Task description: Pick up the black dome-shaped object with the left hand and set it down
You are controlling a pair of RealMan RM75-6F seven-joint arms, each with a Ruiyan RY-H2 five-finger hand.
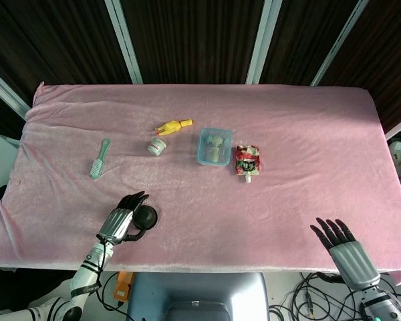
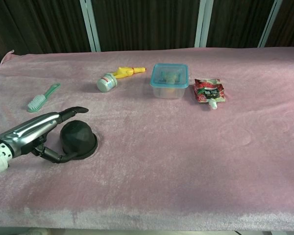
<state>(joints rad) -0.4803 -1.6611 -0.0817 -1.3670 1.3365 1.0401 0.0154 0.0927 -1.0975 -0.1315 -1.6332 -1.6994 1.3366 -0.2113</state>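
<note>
At the far left a green brush is seen lying on the pink cloth. The left hand is reached in low from the near left edge, its upper fingers stretched over the black dome-shaped object and its thumb curled against the dome's near side; whether the dome is actually gripped cannot be told. The dome is matte black, rounded on top with a flat flared rim, and rests on the cloth near the front left. Further back, a small round jar, a yellow toy, a clear blue-rimmed box and a red pouch are set in a row; the pouch's print cannot be read. At the near right the right hand is held over the cloth's edge, fingers extended, with nothing in it.
</note>
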